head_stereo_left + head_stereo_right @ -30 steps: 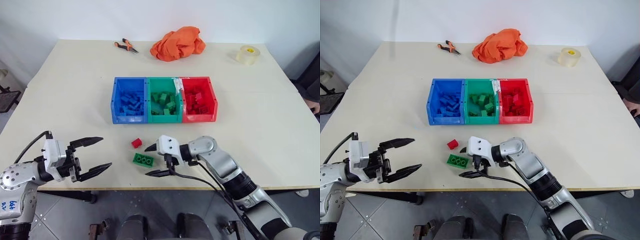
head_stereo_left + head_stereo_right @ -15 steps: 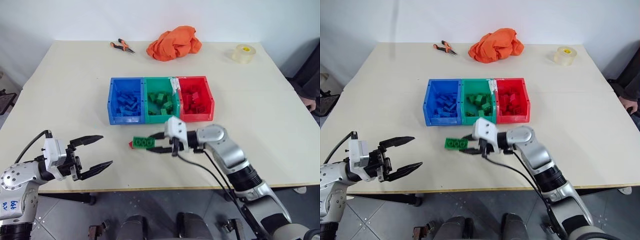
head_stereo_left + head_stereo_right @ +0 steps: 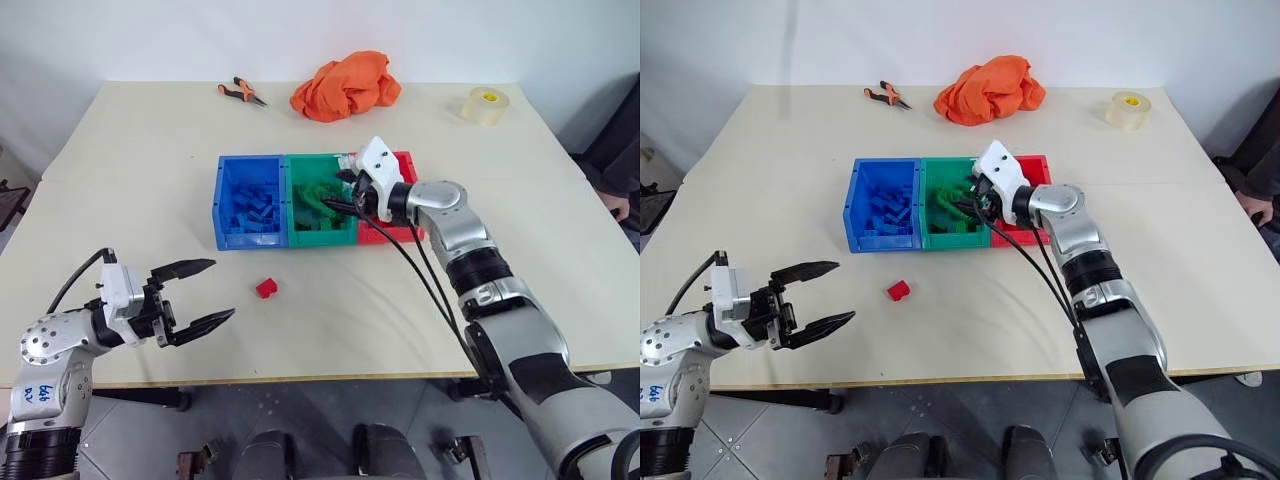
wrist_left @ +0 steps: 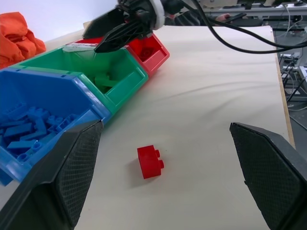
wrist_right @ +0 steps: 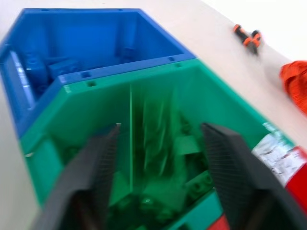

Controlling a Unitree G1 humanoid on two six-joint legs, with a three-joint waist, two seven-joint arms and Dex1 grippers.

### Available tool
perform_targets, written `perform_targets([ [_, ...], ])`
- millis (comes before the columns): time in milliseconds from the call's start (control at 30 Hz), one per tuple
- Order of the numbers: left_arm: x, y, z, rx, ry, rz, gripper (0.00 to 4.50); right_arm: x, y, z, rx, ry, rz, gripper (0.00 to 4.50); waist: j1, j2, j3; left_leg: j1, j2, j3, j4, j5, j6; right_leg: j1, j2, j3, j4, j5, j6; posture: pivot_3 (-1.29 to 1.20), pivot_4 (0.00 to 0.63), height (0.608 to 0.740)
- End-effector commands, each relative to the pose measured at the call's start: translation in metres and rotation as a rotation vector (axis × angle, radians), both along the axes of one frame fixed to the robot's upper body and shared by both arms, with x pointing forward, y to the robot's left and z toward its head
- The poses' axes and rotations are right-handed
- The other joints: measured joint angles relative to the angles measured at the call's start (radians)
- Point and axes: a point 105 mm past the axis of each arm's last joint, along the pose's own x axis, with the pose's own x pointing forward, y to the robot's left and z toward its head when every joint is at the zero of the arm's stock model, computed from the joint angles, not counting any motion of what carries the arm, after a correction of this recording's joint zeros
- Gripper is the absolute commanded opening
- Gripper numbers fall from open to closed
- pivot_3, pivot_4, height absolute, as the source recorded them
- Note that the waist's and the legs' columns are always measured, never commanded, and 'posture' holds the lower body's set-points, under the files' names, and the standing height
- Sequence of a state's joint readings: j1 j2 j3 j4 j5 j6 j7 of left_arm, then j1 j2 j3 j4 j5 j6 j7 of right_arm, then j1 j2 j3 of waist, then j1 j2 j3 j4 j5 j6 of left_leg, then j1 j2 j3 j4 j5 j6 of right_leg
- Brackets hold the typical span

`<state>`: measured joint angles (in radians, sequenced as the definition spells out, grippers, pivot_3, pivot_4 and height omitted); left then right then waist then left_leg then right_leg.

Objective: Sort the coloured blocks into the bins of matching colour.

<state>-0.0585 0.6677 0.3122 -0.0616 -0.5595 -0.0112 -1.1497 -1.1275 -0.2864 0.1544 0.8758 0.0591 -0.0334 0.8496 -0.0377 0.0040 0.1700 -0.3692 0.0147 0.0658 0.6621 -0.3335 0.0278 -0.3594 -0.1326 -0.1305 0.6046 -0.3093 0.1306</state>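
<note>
Green bin (image 3: 320,232) under outstretched right gripper (image 3: 343,191), fingers parted, empty, left gripper (image 3: 198,296) wide open, level

The 3 bins (image 3: 287,238) are glossy moulded plastic. The table (image 3: 150,180) is smooth and matt; the orange cloth (image 3: 345,86) is crumpled.

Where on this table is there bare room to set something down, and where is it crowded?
Bare: the wide stretch right of the red bin, running to the tape roll; the left side beside the blue bin; the front strip around the lone red block. Crowded: the bins' row, with the right claw over the green bin, and the back edge with pliers and orange cloth.
</note>
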Motion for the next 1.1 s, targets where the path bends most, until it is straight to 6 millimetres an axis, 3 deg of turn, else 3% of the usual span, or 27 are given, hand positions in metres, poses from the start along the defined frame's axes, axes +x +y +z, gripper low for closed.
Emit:
perform_targets([
  [33,0.001,0.000,0.003,-0.007,-0.015,0.018,4.50,0.001,-0.002,0.019,0.024,-0.073,0.010,4.10,0.000,0.000,0.000,0.000,0.000,0.000,0.000,0.000,0.000,0.000,0.000,0.000,0.000,0.000,0.000,0.00,0.150,0.740],
  [67,0.001,0.000,0.003,-0.011,-0.009,0.026,4.50,0.000,-0.004,0.020,0.022,-0.078,0.017,4.44,0.000,0.000,0.000,0.000,0.000,0.000,0.000,0.000,0.000,0.000,0.000,0.000,0.000,0.000,0.000,0.00,0.150,0.740],
  [167,0.002,0.002,0.002,-0.012,0.013,0.065,4.50,-0.013,-0.011,0.021,0.010,-0.079,0.105,4.48,0.002,0.000,0.000,0.000,0.000,0.000,0.000,0.000,0.000,0.000,0.000,0.000,0.000,0.000,0.000,0.00,0.150,0.740],
  [267,0.002,0.008,0.001,0.025,0.010,0.112,4.50,-0.037,-0.021,0.009,-0.032,-0.041,0.253,4.48,0.008,0.000,0.000,0.000,0.000,-0.002,0.000,0.000,0.000,0.001,0.000,0.001,0.000,0.000,0.000,0.00,0.150,0.740],
  [367,0.001,0.016,-0.001,0.031,0.041,0.173,4.50,-0.067,-0.040,-0.009,-0.084,0.019,0.390,4.48,0.010,0.000,0.000,0.000,0.000,-0.003,0.000,0.000,0.000,0.003,-0.001,0.001,-0.002,0.000,0.000,0.00,0.150,0.740],
  [533,-0.021,0.032,-0.008,0.065,0.127,0.211,4.50,-0.100,-0.085,-0.035,-0.151,0.144,0.483,4.48,0.009,0.001,0.001,0.000,0.000,-0.002,0.000,0.000,0.000,0.003,-0.002,0.002,-0.006,0.000,0.000,0.00,0.150,0.740],
  [700,-0.042,0.049,-0.021,0.099,0.265,0.301,4.50,-0.102,-0.105,-0.041,-0.155,0.183,0.431,4.48,0.001,0.002,0.001,0.000,0.004,0.003,-0.001,-0.001,-0.001,0.004,-0.002,0.001,-0.013,-0.001,-0.001,0.00,0.150,0.740],
  [833,-0.051,0.052,-0.023,0.091,0.338,0.317,4.50,-0.101,-0.109,-0.038,-0.142,0.181,0.418,4.48,0.008,0.002,0.001,0.000,0.004,0.002,-0.001,-0.001,-0.002,0.004,-0.003,0.003,-0.013,-0.001,-0.002,0.00,0.150,0.740],
  [933,-0.045,0.041,-0.022,0.085,0.344,0.306,4.50,-0.100,-0.106,-0.035,-0.129,0.167,0.413,4.48,0.016,0.002,0.001,0.000,0.002,-0.002,0.000,-0.001,-0.002,0.008,-0.007,0.002,-0.015,-0.001,-0.002,0.00,0.150,0.740],
  [1100,-0.012,0.009,-0.022,0.081,0.309,0.247,4.50,-0.101,-0.098,-0.026,-0.107,0.139,0.409,4.48,0.034,0.003,0.001,0.000,-0.001,-0.003,0.000,-0.001,0.000,0.008,-0.011,0.002,-0.014,-0.001,-0.002,0.00,0.150,0.740],
])
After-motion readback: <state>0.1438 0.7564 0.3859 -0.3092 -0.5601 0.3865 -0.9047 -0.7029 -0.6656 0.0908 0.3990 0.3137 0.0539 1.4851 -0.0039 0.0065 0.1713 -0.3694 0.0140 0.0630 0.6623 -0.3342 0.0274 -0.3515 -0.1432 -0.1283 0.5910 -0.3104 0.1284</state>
